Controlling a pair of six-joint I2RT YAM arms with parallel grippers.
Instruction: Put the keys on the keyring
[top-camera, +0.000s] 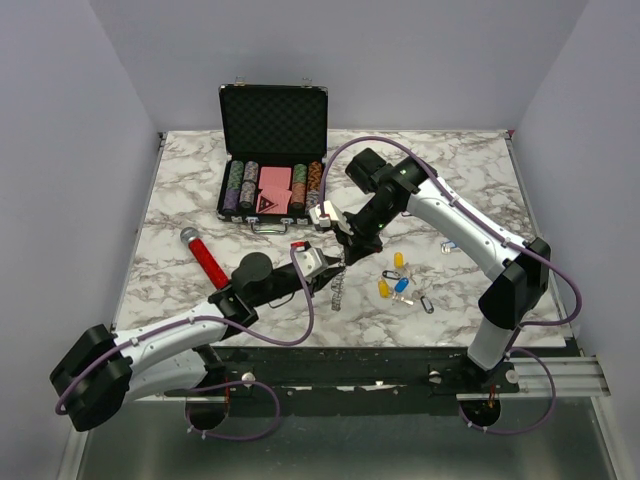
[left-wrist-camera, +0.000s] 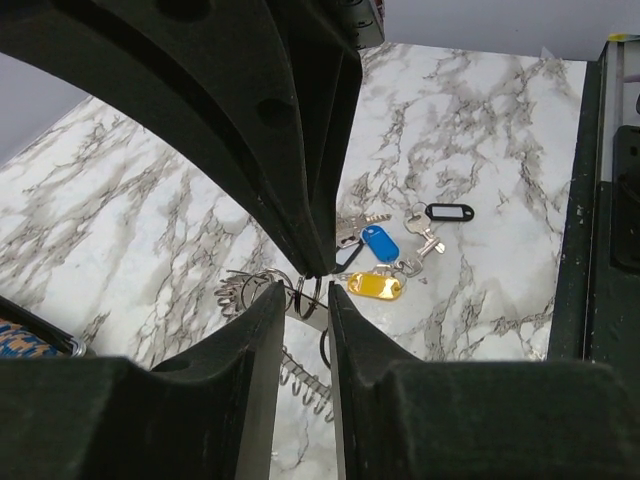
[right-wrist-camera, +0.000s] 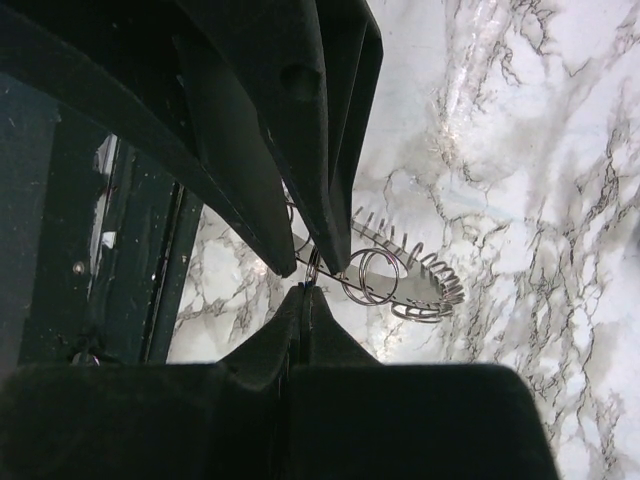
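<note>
The right gripper (top-camera: 343, 243) reaches in from the right side of the overhead view to the middle of the marbled surface (top-camera: 200, 180). Its jaws are pressed together on a thin wire loop of the keyring (top-camera: 340, 285). In the right wrist view the closed tips (right-wrist-camera: 312, 280) pinch that loop, and the keyring's spiky silver coil (right-wrist-camera: 410, 285) curves away to the right of them. From above, the keyring hangs down from this gripper as a narrow chain-like strand toward the lower middle of the frame. Whether its lower end touches the surface cannot be told.

The left gripper (top-camera: 322, 264) comes in from the lower left and meets the keyring just left of the right gripper. In the left wrist view its jaws (left-wrist-camera: 307, 300) stand a little apart, with a small metal ring in the narrow gap. I cannot tell whether the pads touch the ring. Part of the keyring's fringe (left-wrist-camera: 300, 375) shows below them.

The keys (top-camera: 396, 280) lie in a loose cluster on the surface, just right of the grippers. Among them are a yellow key (left-wrist-camera: 375, 286), a blue key (left-wrist-camera: 380, 243) and a black key (left-wrist-camera: 450, 211).

At the upper left of the overhead view an open black case (top-camera: 272, 120) holds poker chips (top-camera: 245, 185). A red-handled tool (top-camera: 207, 262) lies at the left.
</note>
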